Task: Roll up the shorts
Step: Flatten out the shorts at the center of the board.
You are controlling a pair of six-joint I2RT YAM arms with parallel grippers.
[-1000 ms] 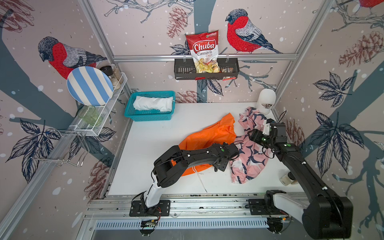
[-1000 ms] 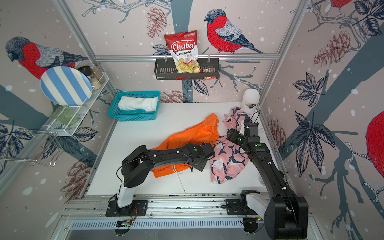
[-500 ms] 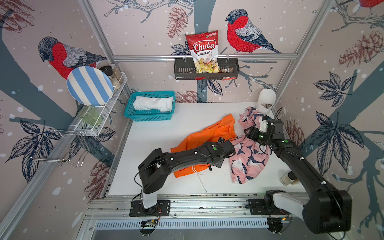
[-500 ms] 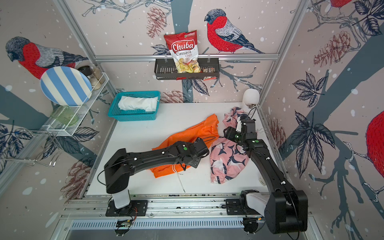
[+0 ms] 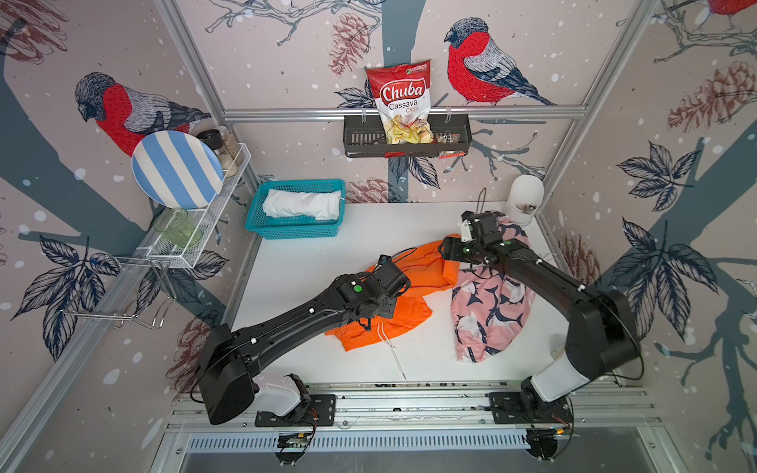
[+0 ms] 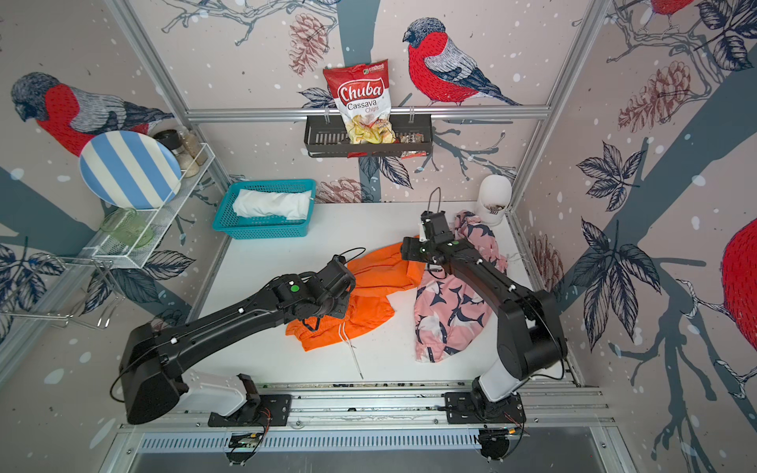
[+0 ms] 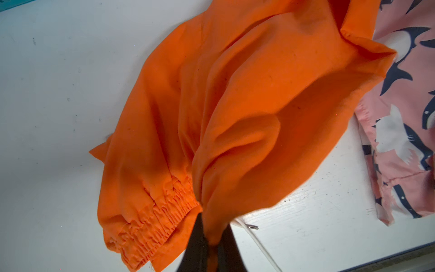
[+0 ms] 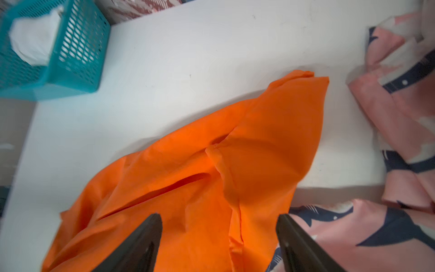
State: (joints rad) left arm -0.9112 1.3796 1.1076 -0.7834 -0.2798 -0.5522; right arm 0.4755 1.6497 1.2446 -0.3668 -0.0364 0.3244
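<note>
The orange shorts (image 5: pixel 413 282) lie crumpled mid-table, and my left gripper (image 7: pixel 213 226) is shut on a pinch of their cloth beside the elastic waist, lifting that fold. From above the left gripper (image 5: pixel 375 315) sits over the shorts' front part. My right gripper (image 8: pixel 219 215) is open, its fingers straddling the orange leg end next to the pink shorts (image 5: pixel 487 311). In a top view the right gripper (image 5: pixel 446 250) hovers at the orange cloth's right edge. The white shorts (image 5: pixel 301 204) lie rolled in the basket.
The teal basket (image 5: pixel 293 233) stands at the back left. A white jar (image 5: pixel 525 196) is in the back right corner. A white drawstring (image 5: pixel 389 348) trails toward the front rail. A wire shelf with a striped plate (image 5: pixel 176 170) hangs on the left wall.
The left gripper closed on the orange shorts and lifted a fold of them. The right gripper left the pink shorts, moved to the orange leg end and opened wider.
</note>
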